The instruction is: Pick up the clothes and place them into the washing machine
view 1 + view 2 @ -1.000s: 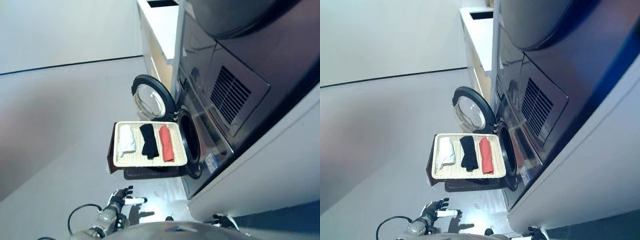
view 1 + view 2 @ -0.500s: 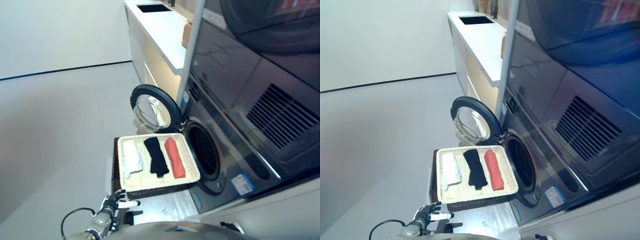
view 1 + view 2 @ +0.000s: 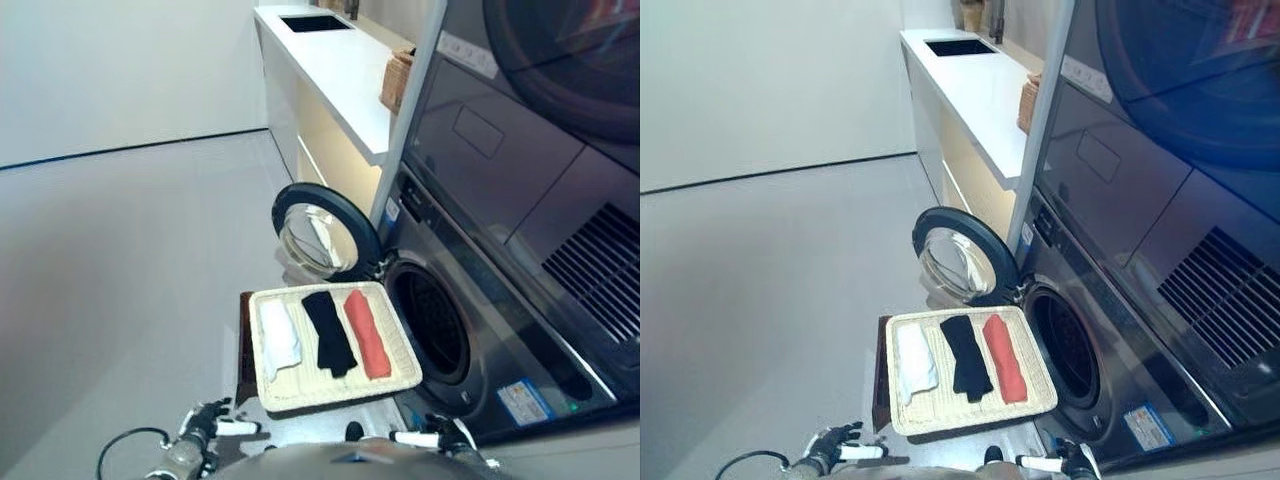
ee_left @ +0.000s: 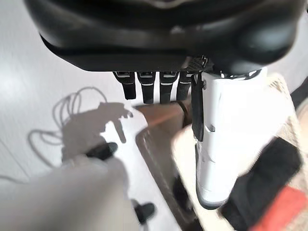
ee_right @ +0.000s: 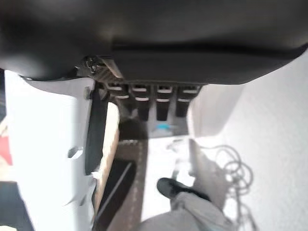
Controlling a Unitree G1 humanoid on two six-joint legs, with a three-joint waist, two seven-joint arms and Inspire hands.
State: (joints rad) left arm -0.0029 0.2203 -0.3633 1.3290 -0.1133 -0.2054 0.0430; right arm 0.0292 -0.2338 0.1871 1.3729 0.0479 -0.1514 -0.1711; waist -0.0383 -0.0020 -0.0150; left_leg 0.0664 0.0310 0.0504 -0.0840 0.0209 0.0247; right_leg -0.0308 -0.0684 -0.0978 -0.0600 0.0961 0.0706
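A shallow wicker basket (image 3: 342,394) rests on a low dark brown box (image 3: 243,350) in front of the washing machine (image 3: 505,335). In it lie a white cloth (image 3: 279,336), a black cloth (image 3: 329,332) and a red cloth (image 3: 367,334), side by side. The machine's round door (image 3: 322,228) stands open and its drum opening (image 3: 437,325) is dark. My left hand (image 3: 205,425) is low, near the basket's front left, open and empty, with straight fingers (image 4: 149,89). My right hand (image 3: 432,438) is low at the front right, open and empty, with straight fingers (image 5: 149,103).
A second machine (image 3: 560,70) is stacked above the washer. A long white counter (image 3: 335,60) with a sink runs along the wall beyond, with a small wicker box (image 3: 398,80) on it. Grey floor (image 3: 130,260) spreads to the left.
The camera has swung, so the whole picture has shifted and levelled. The basket and clothes lie as before. My right hand now shows at the bottom right.
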